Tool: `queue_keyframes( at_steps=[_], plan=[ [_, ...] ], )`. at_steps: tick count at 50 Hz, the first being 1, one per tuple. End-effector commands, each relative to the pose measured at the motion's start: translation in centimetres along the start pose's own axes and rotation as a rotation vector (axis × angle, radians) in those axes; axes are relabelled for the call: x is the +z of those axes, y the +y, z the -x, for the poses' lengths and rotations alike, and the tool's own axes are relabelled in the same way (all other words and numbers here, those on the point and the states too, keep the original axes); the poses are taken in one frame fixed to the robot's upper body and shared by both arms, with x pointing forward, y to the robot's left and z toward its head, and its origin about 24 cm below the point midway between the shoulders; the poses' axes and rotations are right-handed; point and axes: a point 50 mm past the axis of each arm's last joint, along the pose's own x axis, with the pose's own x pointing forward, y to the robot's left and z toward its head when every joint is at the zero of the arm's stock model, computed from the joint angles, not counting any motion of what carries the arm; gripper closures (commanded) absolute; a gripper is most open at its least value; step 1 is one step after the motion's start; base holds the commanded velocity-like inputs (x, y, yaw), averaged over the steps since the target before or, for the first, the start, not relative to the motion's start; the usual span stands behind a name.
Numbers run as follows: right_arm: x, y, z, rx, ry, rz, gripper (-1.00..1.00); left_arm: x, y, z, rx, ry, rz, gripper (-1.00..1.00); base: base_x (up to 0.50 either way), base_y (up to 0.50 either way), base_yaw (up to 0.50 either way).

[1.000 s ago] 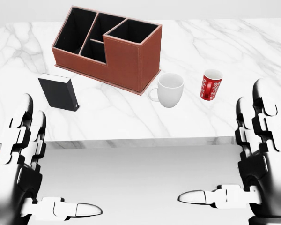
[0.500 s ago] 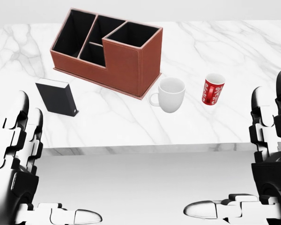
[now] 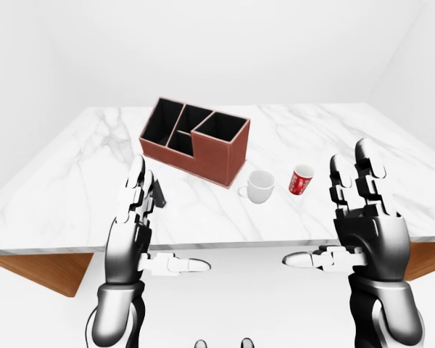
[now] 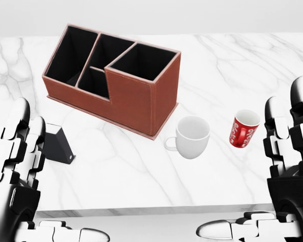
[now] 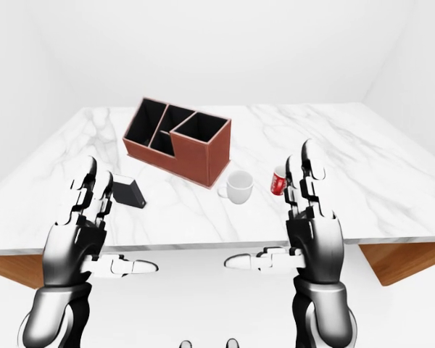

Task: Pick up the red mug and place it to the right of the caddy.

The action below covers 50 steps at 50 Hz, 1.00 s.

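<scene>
The red mug (image 4: 243,129) with white markings stands upright on the marble table (image 4: 116,171), right of a white mug (image 4: 191,136). The brown caddy (image 4: 113,77) with black compartments stands at the upper left of the head view. My right hand (image 4: 272,201) is open, fingers up, at the lower right, below and right of the red mug and apart from it. My left hand (image 4: 25,196) is open at the lower left. Both hands are empty.
A small black box (image 4: 58,146) stands on the table left of the caddy's near end, partly behind my left fingers. The table's near edge (image 4: 141,209) runs across the bottom of the head view. White walls surround the table (image 3: 225,51).
The whole view has shifted: the camera moved toward the table, so the caddy and mugs look larger and lower. Both hands stay open and raised.
</scene>
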Motion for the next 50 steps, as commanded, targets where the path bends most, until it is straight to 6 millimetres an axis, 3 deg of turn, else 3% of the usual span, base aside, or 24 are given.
queue_keyframes(
  at_steps=[1,44,50],
  plan=[
    [-0.22,0.09,0.08,0.014,0.012,-0.003,-1.0,0.32,-0.03,0.1,-0.002,-0.011,-0.001,-1.0,0.5,0.0,0.0],
    [0.38,-0.08,0.07,0.0,-0.015,0.003,-1.0,0.82,0.03,0.3,-0.001,-0.027,-0.005,-1.0,0.5,0.0,0.0],
    [0.38,-0.08,0.01,-0.005,-0.017,-0.001,-1.0,0.92,0.15,0.26,0.001,-0.032,-0.005,-1.0,0.11,0.0,0.0]
  ],
)
